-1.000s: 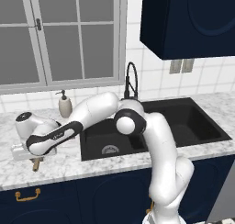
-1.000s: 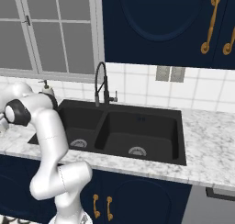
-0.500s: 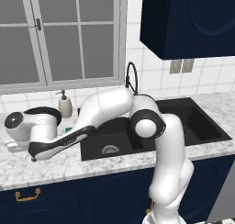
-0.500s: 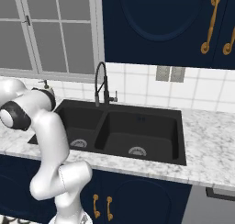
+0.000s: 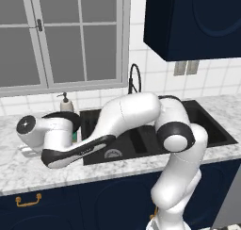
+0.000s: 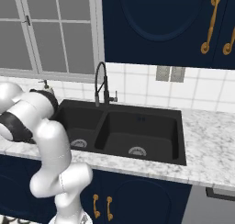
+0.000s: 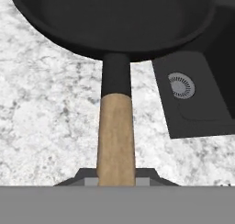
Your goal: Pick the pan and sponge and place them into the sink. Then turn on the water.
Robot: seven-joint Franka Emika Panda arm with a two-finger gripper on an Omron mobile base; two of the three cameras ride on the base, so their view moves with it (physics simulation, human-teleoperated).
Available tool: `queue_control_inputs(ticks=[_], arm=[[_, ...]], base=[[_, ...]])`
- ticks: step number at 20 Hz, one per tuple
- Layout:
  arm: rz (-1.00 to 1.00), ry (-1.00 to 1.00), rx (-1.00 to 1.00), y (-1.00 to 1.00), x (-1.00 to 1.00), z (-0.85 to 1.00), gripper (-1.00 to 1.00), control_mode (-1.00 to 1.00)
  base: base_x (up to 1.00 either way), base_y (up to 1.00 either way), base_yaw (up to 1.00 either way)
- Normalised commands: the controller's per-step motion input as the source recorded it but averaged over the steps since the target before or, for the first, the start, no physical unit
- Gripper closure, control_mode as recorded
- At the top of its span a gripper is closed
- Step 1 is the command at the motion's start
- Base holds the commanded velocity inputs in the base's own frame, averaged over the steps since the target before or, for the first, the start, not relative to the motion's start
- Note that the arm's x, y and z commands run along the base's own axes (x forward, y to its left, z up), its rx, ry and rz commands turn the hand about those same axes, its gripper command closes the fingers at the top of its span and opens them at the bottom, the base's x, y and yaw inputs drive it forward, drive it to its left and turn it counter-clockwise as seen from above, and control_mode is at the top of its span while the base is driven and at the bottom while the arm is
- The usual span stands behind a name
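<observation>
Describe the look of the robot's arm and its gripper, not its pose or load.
The arm is glossy white, built of rounded, tube-like links, with dark grey to black bands and round caps at the joints. No cables show. The gripper shows as dark grey finger tips at the hand view's bottom.

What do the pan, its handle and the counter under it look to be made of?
The pan: matte black, probably coated metal, no shine. Its handle: light-brown, likely wood, joined by a black neck. The counter: white-grey veined surface, marble-like stone. All rendered, so these are judgements from look alone.
</observation>
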Motion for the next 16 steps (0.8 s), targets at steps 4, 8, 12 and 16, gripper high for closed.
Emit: queue_control_inputs(ticks=[4, 8, 12, 16], arm=[[-0.06, 0.18, 0.04, -1.0, 0.07, 0.0, 1.0, -1.0], [-0.1, 0.17, 0.03, -1.0, 0.05, 0.0, 1.0, -1.0], [-0.12, 0.16, 0.01, -1.0, 0.23, 0.0, 1.0, -1.0], [-0.09, 0.1, 0.0, -0.94, 0.41, 0.0, 1.0, -1.0]], base=[[0.0, 0.0, 0.0], [0.0, 0.0, 0.0], [0.0, 0.0, 0.0], [0.0, 0.0, 0.0]])
